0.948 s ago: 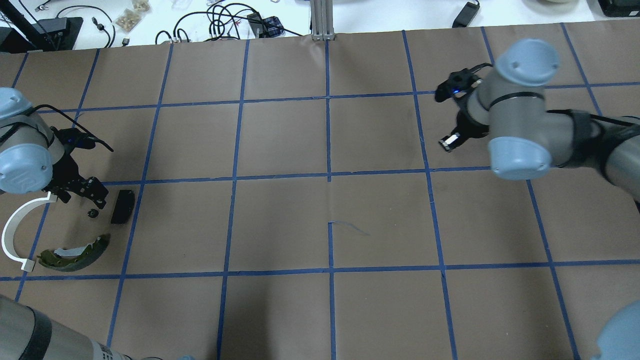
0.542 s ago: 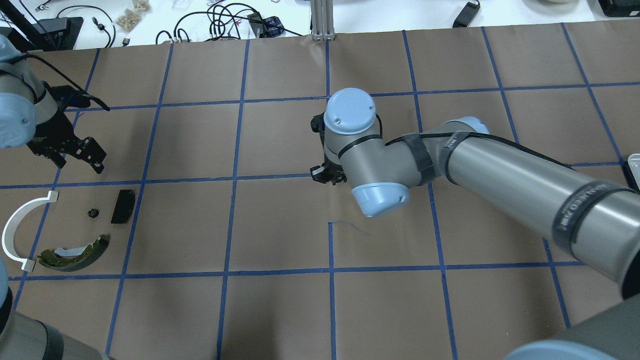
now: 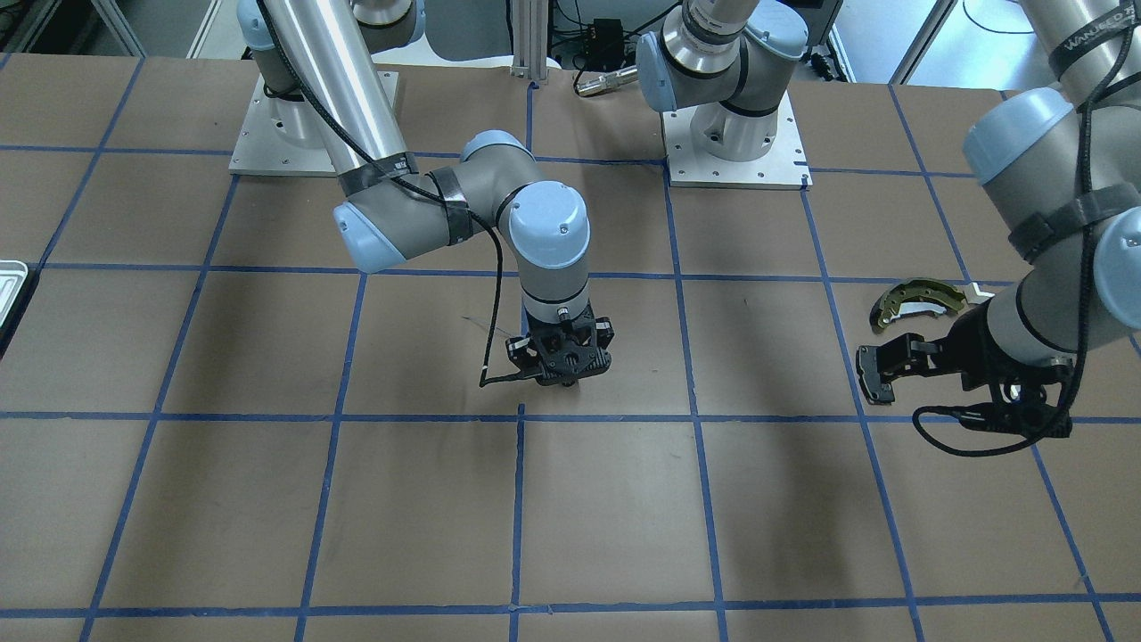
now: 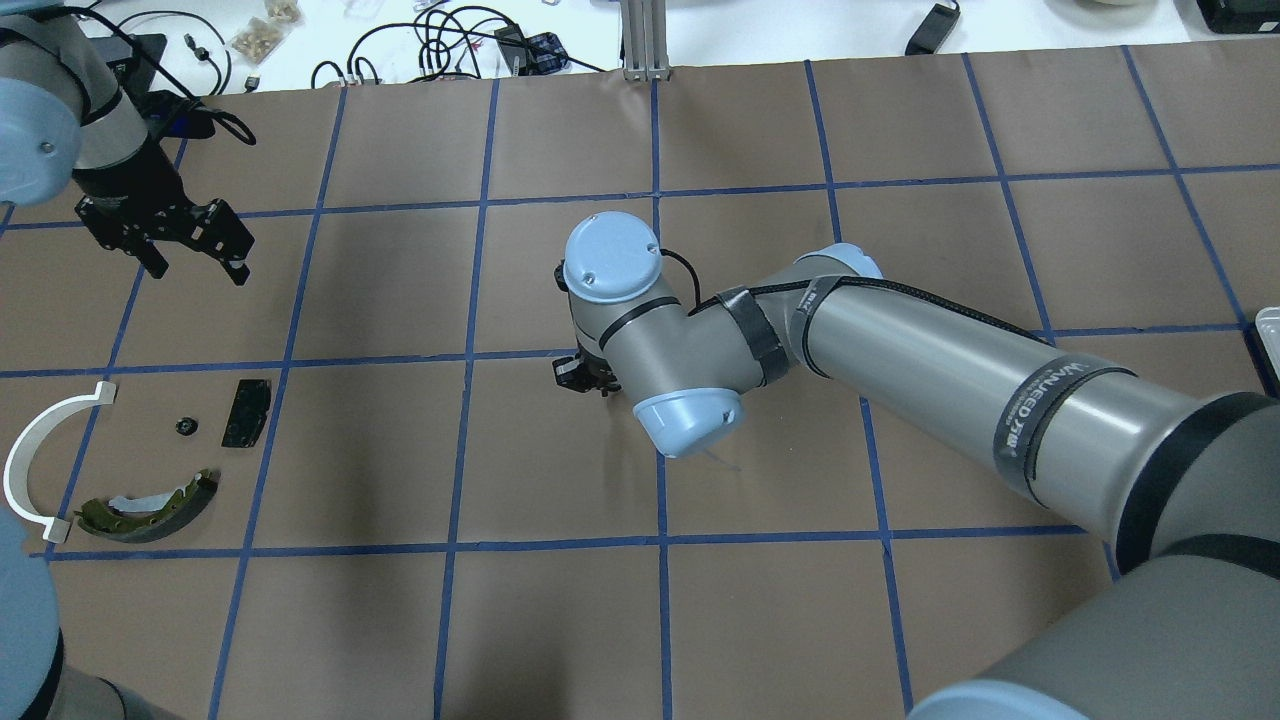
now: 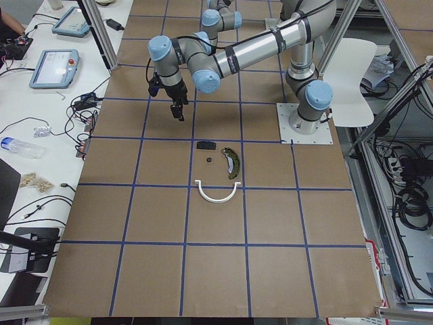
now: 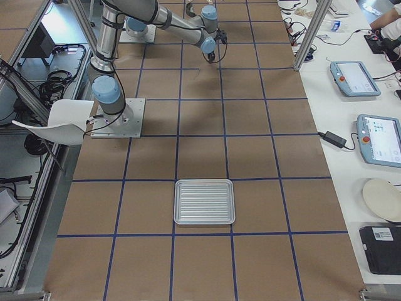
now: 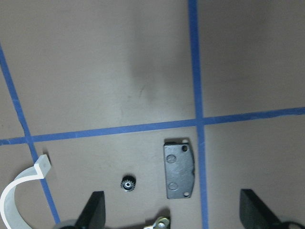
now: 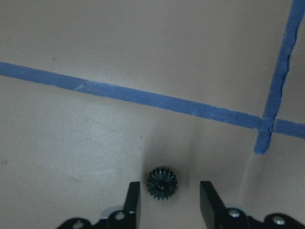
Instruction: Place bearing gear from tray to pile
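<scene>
A small black bearing gear (image 8: 162, 183) lies on the brown table, between the fingers of my right gripper (image 8: 170, 191), which is open and does not touch it. This gripper hangs over the table's centre (image 4: 585, 378) (image 3: 562, 367). The pile sits at the left: a white plastic arc (image 4: 40, 460), an olive-gold brake shoe (image 4: 150, 505), a black pad (image 4: 246, 412) and another small gear (image 4: 184, 427). My left gripper (image 4: 195, 245) is open and empty, beyond the pile. The silvery tray (image 6: 204, 201) lies far right and holds nothing.
Blue tape lines grid the table. Cables and small items lie on the white bench beyond the far edge (image 4: 450, 40). The tray's corner shows at the table's right side (image 4: 1268, 330). The arm base plates (image 3: 735, 143) stand at the robot's side.
My right arm has swept from the table's right side to its centre. My left gripper has drawn back from the pile toward the far edge, leaving a small gear there.
</scene>
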Controlling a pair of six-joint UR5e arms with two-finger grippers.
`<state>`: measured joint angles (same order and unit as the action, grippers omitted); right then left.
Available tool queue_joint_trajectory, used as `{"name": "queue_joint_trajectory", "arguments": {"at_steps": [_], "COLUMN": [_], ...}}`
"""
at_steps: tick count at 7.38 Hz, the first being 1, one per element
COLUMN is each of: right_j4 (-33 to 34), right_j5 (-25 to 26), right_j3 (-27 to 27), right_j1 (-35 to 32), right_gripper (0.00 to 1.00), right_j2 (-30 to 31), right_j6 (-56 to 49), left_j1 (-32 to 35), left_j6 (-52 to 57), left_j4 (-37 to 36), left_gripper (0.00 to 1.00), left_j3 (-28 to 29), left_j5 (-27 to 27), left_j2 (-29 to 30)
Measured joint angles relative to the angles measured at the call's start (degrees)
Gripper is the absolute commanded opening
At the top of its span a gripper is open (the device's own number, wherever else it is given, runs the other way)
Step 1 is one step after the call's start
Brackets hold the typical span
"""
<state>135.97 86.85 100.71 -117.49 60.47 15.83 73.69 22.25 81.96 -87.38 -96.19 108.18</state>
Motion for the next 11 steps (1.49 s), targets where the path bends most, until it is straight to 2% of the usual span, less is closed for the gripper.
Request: {"name": "queue_joint_trajectory", "arguments": {"at_steps": [2,5,6,7,9,10,11], "right_j4": [-6.33,-23.11,-27.88,-32.41,-40.58,-41.85,-40.17], "right_j5": [-0.27,-0.36,-0.22,0.09,0.51,0.38,0.08], "right_j3": [-1.35,-3.45,-4.87,-7.07,-11.33,-11.15,-9.89], "right_j1": [4.44,18.24,20.38,21.11,21.08,21.27,21.78], "right_gripper": [1.0,1.0,1.0,1.0,1.0,1.0,1.0], "right_j2": [4.38,17.95,22.0,24.8,28.03,29.49,30.25], "right_j6": [-1.58,-13.33,-14.79,-15.15,-15.33,-16.62,-18.29], "left_j1": [6.68,18.72,21.79,24.1,28.22,29.92,30.78], "left_j6": [-7.25,-21.56,-26.23,-28.85,-30.62,-31.2,-31.94], "left_j4": [0.19,-0.16,-0.85,-1.61,-4.62,-8.41,-13.28], "left_gripper": [1.0,1.0,0.97,0.9,0.91,0.91,0.9], "left_j3": [-0.02,-0.55,-0.58,-0.62,-2.1,-4.18,-7.05], "left_j5": [0.98,3.43,5.41,6.49,7.05,7.12,7.21], "left_j2": [-1.0,-0.41,0.29,0.97,2.75,3.61,4.45]}}
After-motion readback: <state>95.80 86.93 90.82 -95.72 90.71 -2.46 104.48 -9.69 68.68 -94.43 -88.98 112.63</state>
